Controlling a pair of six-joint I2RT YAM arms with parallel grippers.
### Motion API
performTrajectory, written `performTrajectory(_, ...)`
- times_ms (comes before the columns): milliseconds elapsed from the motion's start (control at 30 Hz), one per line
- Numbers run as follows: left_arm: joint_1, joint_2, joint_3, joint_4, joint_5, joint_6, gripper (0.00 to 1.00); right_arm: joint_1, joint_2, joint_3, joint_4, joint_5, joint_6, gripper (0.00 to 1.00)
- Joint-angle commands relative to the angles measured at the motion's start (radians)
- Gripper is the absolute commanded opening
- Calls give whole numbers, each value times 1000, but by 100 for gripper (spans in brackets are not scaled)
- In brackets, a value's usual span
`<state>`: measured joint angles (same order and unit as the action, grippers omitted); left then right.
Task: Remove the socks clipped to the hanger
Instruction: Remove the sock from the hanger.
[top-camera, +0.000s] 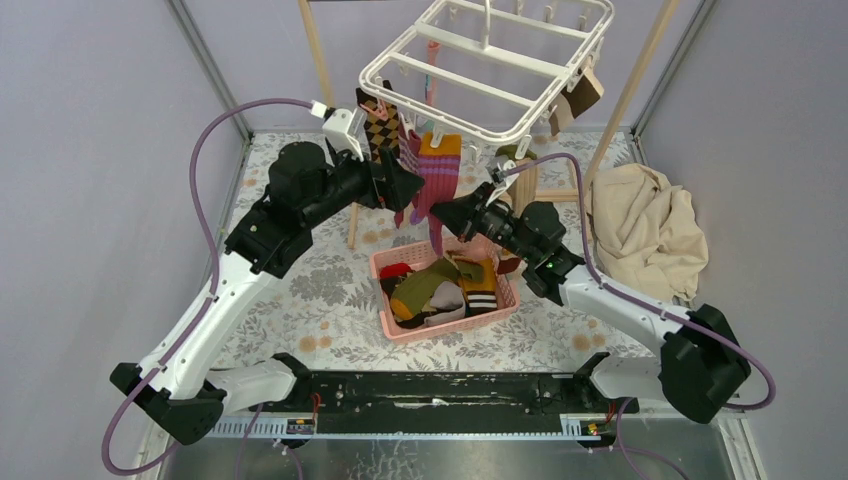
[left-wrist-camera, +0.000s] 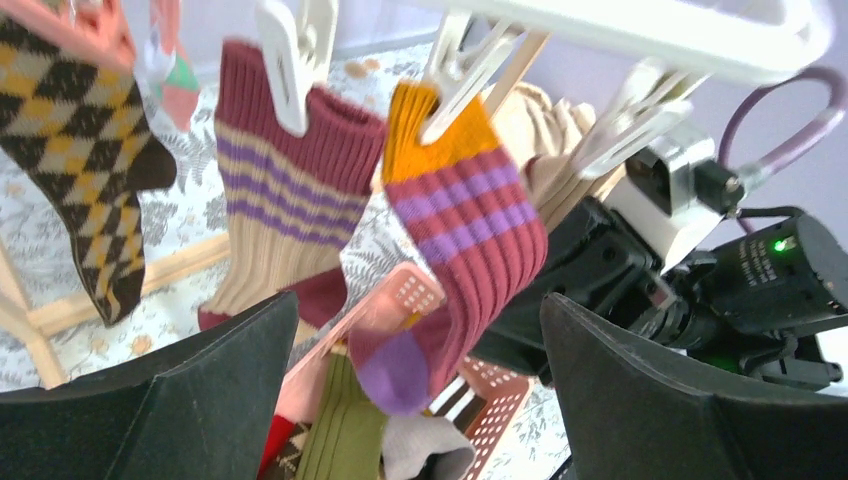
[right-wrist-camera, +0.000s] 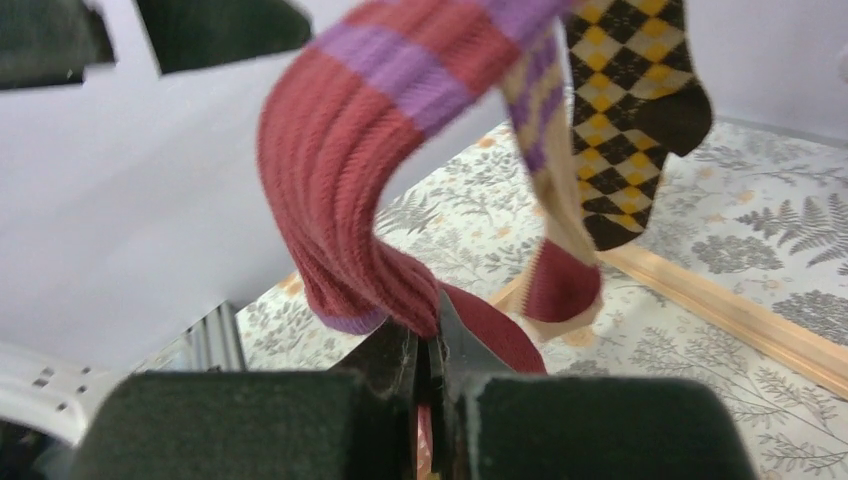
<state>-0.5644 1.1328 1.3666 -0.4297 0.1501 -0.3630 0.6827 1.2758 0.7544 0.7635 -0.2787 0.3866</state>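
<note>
Here the right gripper (right-wrist-camera: 432, 340) is pinched shut on the middle of the red-and-purple striped sock (right-wrist-camera: 340, 130). The sock hangs by its orange cuff from a clip on the white hanger (top-camera: 490, 60). The left gripper (left-wrist-camera: 415, 305), jaws wide apart, sits just left of that sock. The pink basket (top-camera: 385, 262) lies below, nearer, with bare floral table (top-camera: 300, 300) to its left.
</note>
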Motion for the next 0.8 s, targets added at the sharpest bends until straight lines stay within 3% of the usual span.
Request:
performTrajectory(0,6,25,76,92,44,20,99,-8,-100,10,-79,-126,14,0)
performTrajectory(333,6,57,73,178,113,-22,99,-11,-258,34,-288,-189,0,0)
performTrajectory(767,6,106,49,311,170,-94,99,-48,-369,83,-406,-203,11,0)
